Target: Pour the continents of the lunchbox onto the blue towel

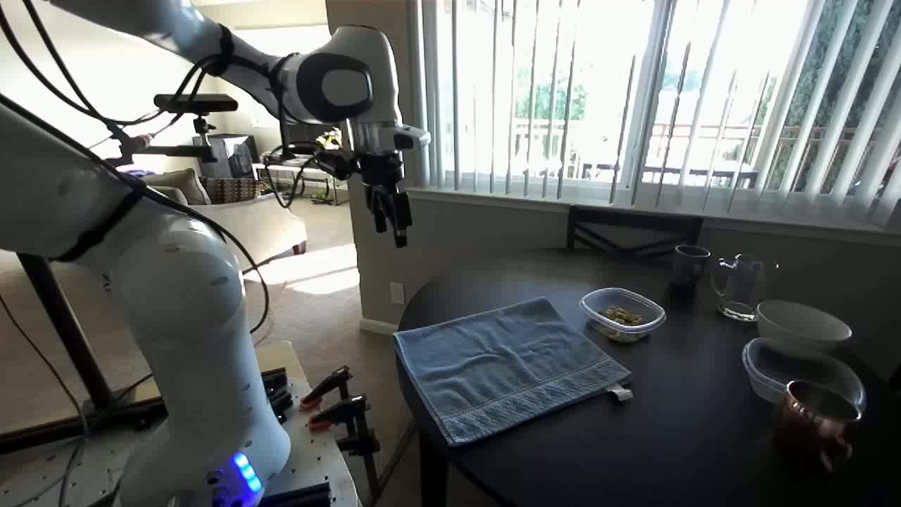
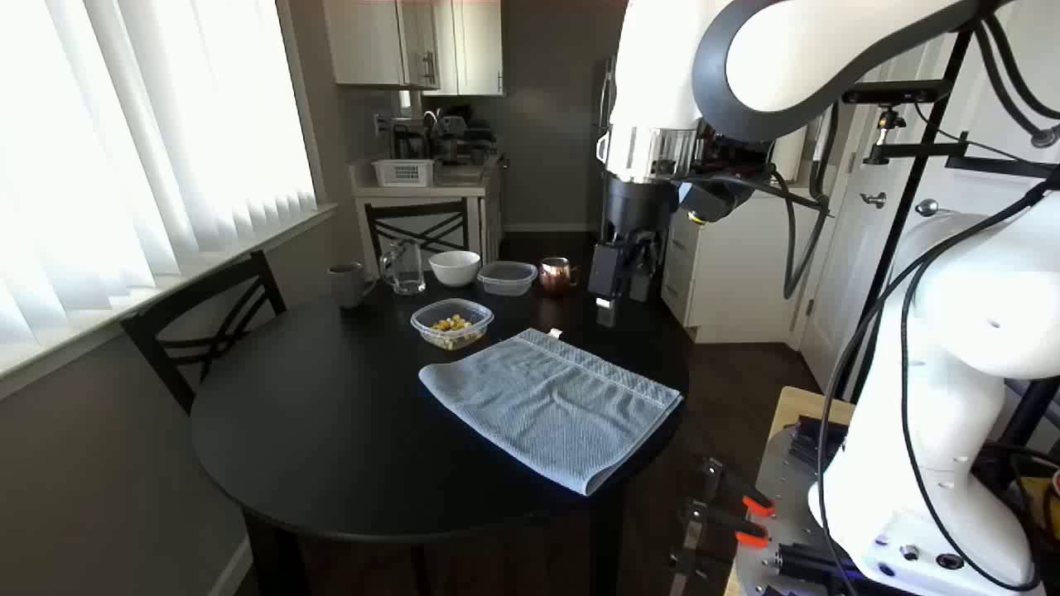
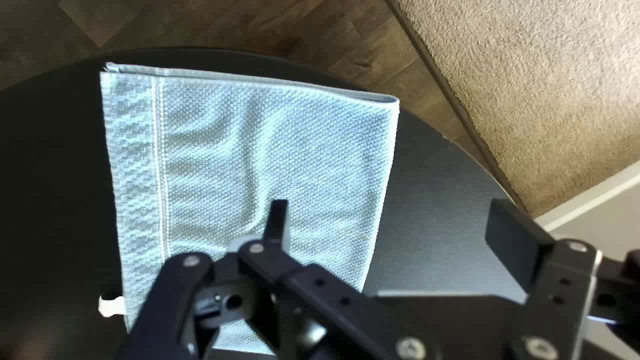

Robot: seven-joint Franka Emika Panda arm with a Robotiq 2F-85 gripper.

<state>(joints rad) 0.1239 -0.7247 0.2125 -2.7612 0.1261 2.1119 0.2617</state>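
Our gripper (image 3: 395,232) hangs below our wrist (image 1: 376,84), its fingers (image 3: 515,245) pointing down and spread well apart. Higher than the tool, our forearm (image 1: 179,32) slopes down to the wrist. Our base (image 1: 204,429) stands lower, well apart.

Smooth, rounded white arm (image 1: 176,271). Dark grey oval ring (image 2: 710,62) around white joint cap (image 2: 774,58). Black cables (image 2: 905,352) looping alongside, black straps (image 1: 102,225) wrapped around. Blue lights (image 1: 246,472) glowing on white base (image 1: 190,429). Silver wrist collar (image 2: 654,153). Black gripper (image 3: 397,232): 2 fingers (image 3: 517,245), silver screws (image 3: 541,347).
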